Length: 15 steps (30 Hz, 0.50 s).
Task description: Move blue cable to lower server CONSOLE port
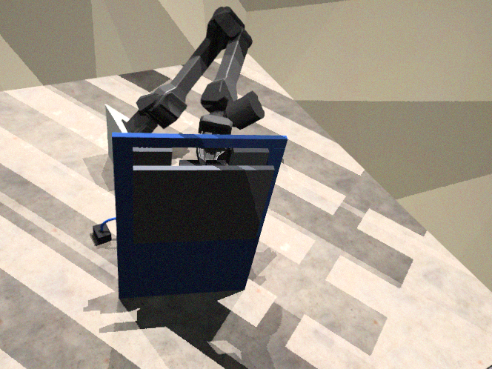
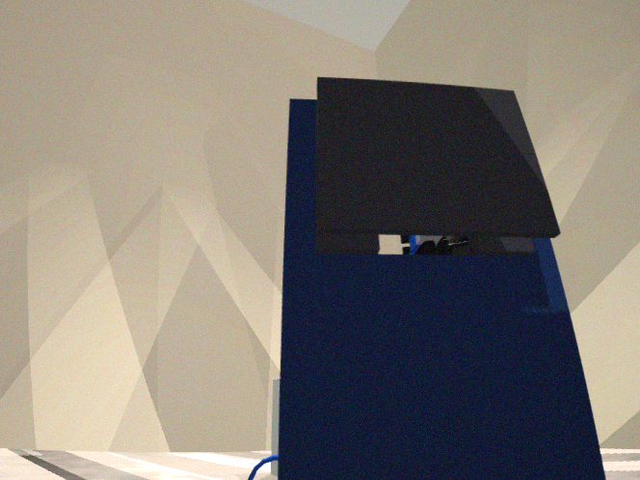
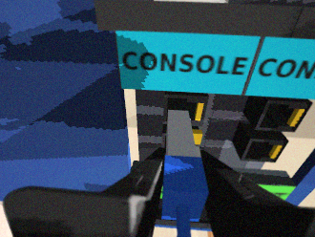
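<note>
claw [image 3: 180,155]: we are pinching the plug [image 3: 185,186] by its sides — leaving its grey tip facing the ports | plug: sitting just before the sockets under CONSOLE [image 3: 185,63] — seating unclear | cable [image 3: 183,222]: trailing behind, keeping the front free

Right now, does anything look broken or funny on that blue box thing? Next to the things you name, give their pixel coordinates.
Nothing looks broken. The blue panel [image 1: 190,264] [image 2: 434,361] stands up, and I see no cracks. The claw [image 3: 180,155] holds the blue plug [image 3: 185,186] in front of the ports under the CONSOLE label [image 3: 186,62]. I can't tell whether its tip is inside one.
</note>
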### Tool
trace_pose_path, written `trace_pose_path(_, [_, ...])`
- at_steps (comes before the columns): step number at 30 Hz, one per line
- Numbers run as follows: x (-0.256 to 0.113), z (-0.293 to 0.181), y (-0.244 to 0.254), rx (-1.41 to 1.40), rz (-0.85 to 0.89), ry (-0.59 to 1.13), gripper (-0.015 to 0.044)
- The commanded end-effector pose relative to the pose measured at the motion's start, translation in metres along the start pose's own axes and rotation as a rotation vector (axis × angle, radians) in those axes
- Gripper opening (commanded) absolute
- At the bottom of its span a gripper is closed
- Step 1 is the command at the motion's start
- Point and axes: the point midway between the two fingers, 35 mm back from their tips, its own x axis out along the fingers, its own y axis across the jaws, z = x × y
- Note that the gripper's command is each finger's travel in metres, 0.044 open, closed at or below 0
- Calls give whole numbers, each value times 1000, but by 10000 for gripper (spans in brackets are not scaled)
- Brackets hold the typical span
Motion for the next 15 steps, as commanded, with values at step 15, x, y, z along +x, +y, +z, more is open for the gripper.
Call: trace_pose_path(15, [8,5,-4,5,-14,-4,0])
